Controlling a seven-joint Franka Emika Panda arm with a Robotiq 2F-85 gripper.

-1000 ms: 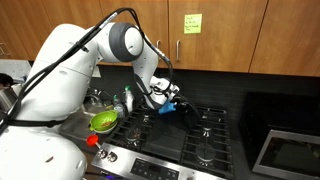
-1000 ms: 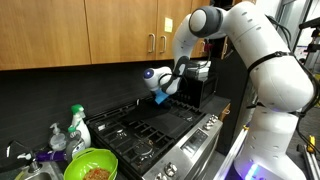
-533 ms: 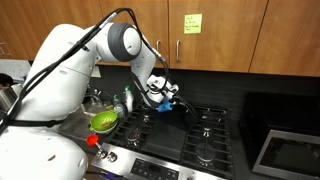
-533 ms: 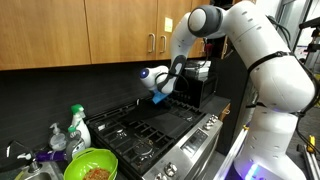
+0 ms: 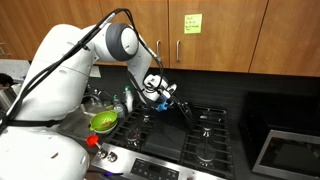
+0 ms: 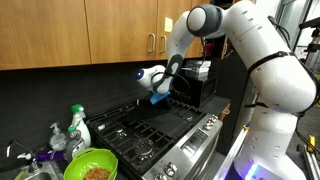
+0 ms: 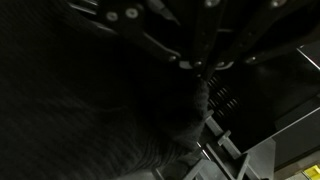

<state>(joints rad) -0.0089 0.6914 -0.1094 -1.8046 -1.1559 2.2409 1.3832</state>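
1. I judged the step in hand to be the carry: my gripper (image 5: 164, 94) was pinched together on the top of a dark cloth (image 5: 184, 109), whose lower part lay on the stove
2. The cloth was above the stove (image 5: 210, 132), over its back burners and near the dark wall behind. As far as both exterior views showed, its lower end rested on the grates (image 5: 205, 118)
3. A blue patch (image 6: 158, 99) showed just under the gripper; I could not tell whether it belonged to the cloth
4. In the wrist view the cloth (image 7: 195, 115) dropped limp from between my closed fingertips, with the grates off to one side beyond it
5. The next move, in my judgement, called for a firm pinch and a slow path with the lower end lifted clear of the grates, since a limp thing swings and can snag
6. My arm reached out over the stove with the elbow high before the cabinets (image 5: 225, 35), and the wrist was bent so the fingers pointed down toward the cooktop. The green bowl (image 5: 104, 121) sat well apart from the cloth
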